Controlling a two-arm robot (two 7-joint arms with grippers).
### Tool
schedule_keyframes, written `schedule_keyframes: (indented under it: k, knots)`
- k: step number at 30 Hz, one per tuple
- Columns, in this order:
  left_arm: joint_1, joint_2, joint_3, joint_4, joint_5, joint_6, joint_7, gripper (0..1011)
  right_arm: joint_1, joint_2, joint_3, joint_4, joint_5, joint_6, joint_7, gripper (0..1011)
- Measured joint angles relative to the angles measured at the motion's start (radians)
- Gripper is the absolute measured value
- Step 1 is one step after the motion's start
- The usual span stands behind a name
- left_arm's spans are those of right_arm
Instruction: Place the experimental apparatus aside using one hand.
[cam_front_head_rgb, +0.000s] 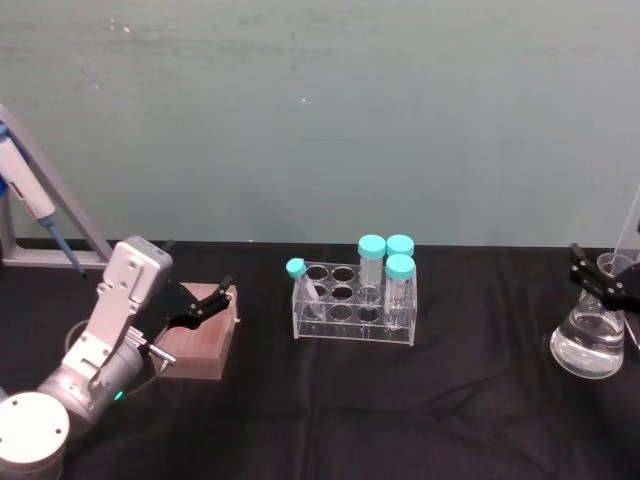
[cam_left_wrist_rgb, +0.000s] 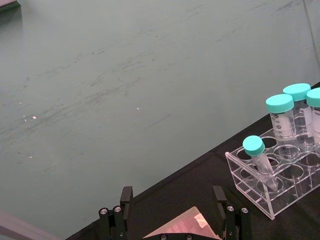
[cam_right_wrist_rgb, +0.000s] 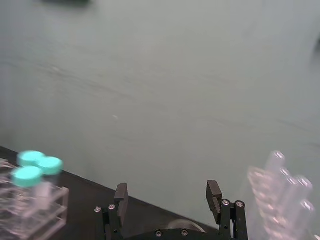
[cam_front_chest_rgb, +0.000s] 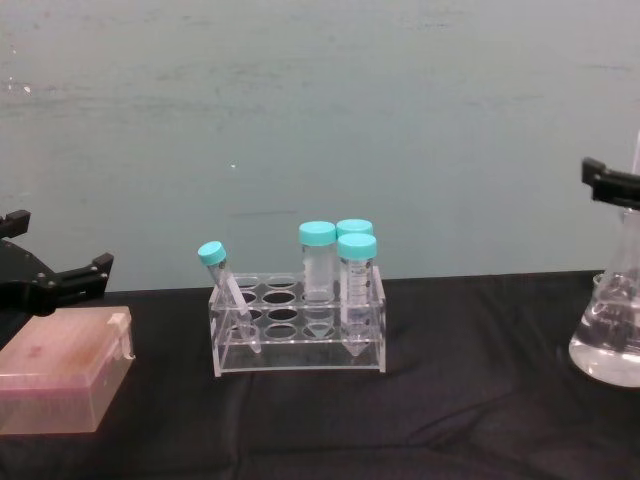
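Rack (cam_front_head_rgb: 352, 305) of capped tubes (cam_front_head_rgb: 385, 262) stands between box (cam_front_head_rgb: 198, 338) and flask (cam_front_head_rgb: 590, 340).

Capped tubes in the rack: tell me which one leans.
The front-left tube, alone on that side; it tilts, while the other three stand upright together on the right.

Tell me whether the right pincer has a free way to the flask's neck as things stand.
Probably yes. The right pincer hangs open right over the conical flask at the table's right end, its fingers higher than the neck. The tube rack stands well to the left, nothing between.
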Motion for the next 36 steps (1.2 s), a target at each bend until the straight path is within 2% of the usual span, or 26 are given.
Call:
schedule_keyframes:
  k: [6,9,14,17,23,28,36]
  knots:
    - [0.000,0.000,0.000,0.000,0.000,0.000,0.000,1000,-0.015,0.018,-0.017,-0.042,0.034,-0.017,0.064,1000]
    - [0.000,0.000,0.000,0.000,0.000,0.000,0.000,1000,-0.032,0.039,-0.031,-0.079,0.073,-0.019,0.113,1000]
    - [0.000,0.000,0.000,0.000,0.000,0.000,0.000,1000,-0.060,0.073,-0.040,-0.119,0.127,0.004,0.165,1000]
    - [0.000,0.000,0.000,0.000,0.000,0.000,0.000,1000,-0.090,0.106,-0.044,-0.146,0.159,0.034,0.189,1000]
    - [0.000,0.000,0.000,0.000,0.000,0.000,0.000,1000,-0.154,0.156,-0.038,-0.195,0.197,0.085,0.203,1000]
    - [0.000,0.000,0.000,0.000,0.000,0.000,0.000,1000,-0.213,0.191,-0.024,-0.228,0.220,0.121,0.189,1000]
    - [0.000,0.000,0.000,0.000,0.000,0.000,0.000,1000,-0.273,0.217,-0.009,-0.252,0.243,0.151,0.146,1000]
